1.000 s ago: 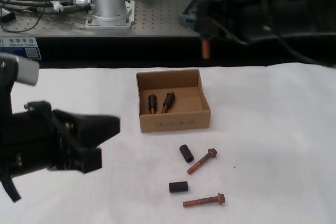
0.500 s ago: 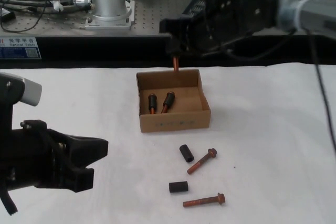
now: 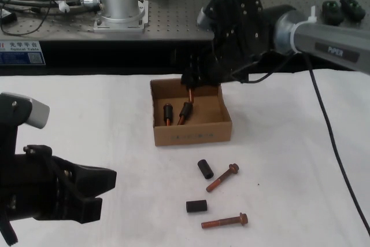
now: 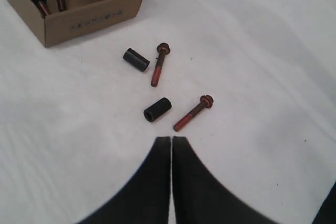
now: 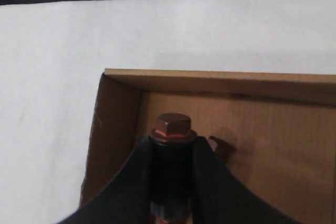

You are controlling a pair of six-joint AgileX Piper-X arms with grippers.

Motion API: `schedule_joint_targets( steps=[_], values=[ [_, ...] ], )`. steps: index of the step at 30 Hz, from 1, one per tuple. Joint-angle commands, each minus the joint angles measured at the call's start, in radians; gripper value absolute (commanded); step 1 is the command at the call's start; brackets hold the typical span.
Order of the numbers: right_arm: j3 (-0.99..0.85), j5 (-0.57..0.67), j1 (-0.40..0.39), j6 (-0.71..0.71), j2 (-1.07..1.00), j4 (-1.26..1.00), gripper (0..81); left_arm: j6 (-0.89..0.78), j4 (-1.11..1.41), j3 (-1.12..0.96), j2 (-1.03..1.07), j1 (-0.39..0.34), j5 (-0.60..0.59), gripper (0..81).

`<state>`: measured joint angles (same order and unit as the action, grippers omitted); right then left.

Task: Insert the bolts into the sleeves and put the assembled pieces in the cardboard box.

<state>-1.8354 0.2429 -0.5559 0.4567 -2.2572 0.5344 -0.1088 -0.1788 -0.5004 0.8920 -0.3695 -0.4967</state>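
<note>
right gripper holds an assembled piece over the box

the right gripper (image 3: pixel 192 85) hangs over the far left part of the box (image 3: pixel 193 135), which sits in the middle of a white cloth (image 3: pixel 300 160). its fingers are clenched on the black sleeve of the held piece (image 5: pixel 174 127), a bolt already seated in that sleeve. the left gripper (image 4: pixel 171 182) hangs high at the near left, its fingers pressed together with nothing between them. two finished pieces (image 3: pixel 176 112) lie side by side on the box floor. nearer than the box, two loose sleeves (image 3: pixel 205 169) and two loose bolts (image 3: pixel 222 178) lie on the cloth, well apart from both grippers.

what could go wrong, as a judgement: the fingers sit close to the box's far wall, so a lower drop could catch them on the cardboard and shove the box. letting go from this height could make the held piece bounce, lean on the wall, or land across the finished pieces. the grip is on the sleeve alone, so a jolt might let the bolt slide out.

the held piece's long axis runs steeply, close to upright, at a slant to the fingers. in the right wrist view its hex head faces up toward the camera, over the box floor near the far left corner. in the high view a copper-coloured end pokes down below the gripper into the box.
</note>
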Motion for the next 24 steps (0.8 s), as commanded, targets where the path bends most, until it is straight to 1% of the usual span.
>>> schedule_joint_targets(
  steps=[1, 6, 15, 22, 24],
  values=[
    [-0.016, 0.003, 0.006, 0.004, -0.004, 0.017, 3.2, 0.019, -0.001, -0.011, -0.003, 0.001, -0.008, 0.8],
    [-0.016, -0.009, 0.006, 0.045, -0.01, 0.049, 3.2, 0.019, -0.001, -0.011, -0.003, 0.001, -0.008, 0.8],
    [-0.016, 0.007, 0.006, 0.047, -0.041, 0.054, 3.2, 0.019, -0.001, -0.011, -0.003, 0.001, -0.04, 0.8],
    [-0.016, -0.001, 0.008, 0.074, -0.046, 0.077, 3.1, 0.019, -0.001, -0.011, -0.003, 0.001, -0.04, 0.8],
    [-0.016, -0.001, 0.009, 0.074, -0.046, 0.078, 1.3, 0.019, -0.001, -0.011, -0.003, 0.001, -0.04, 0.8]
  ],
)
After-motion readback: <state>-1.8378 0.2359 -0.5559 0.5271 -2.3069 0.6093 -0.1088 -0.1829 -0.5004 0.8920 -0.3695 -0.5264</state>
